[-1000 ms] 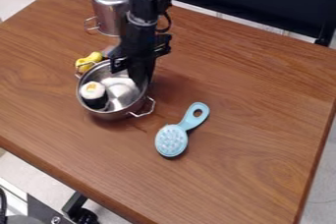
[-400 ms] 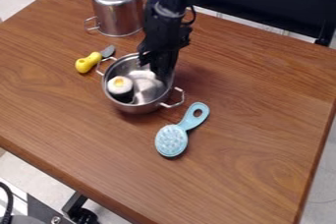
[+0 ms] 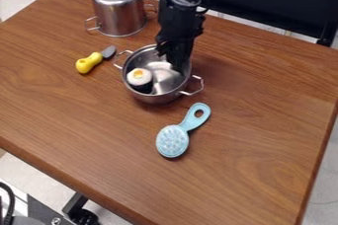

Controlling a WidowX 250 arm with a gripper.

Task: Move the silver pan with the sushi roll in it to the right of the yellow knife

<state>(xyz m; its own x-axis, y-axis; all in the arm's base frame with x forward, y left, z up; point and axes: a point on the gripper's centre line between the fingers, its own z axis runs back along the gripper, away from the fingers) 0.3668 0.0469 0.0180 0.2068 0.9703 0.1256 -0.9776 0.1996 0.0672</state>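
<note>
The step in hand looks like handling the open metal pot (image 3: pixel 156 96), with the black gripper (image 3: pixel 178 64) inside its rim between one and two o'clock. I cannot tell whether the jaws are open, closed or gripping the pot wall. A sound next move calls for keeping the pot level, since its load appears loose, and for clear room at five o'clock.

From left to right, a yellow-handled toy knife (image 3: pixel 88 63) lies between nine and ten o'clock of the open pot, its grey blade pointing to about two o'clock. A taller metal pot (image 3: pixel 119 12) stands upside down at eleven o'clock; what may be under it is hidden. The open pot sits upright near mid-table and holds a toy sushi roll (image 3: pixel 139 77), white-topped with a dark side, at eight o'clock inside. A light-blue brush (image 3: pixel 173 140) lies between five and six o'clock, its handle towards one.
</note>
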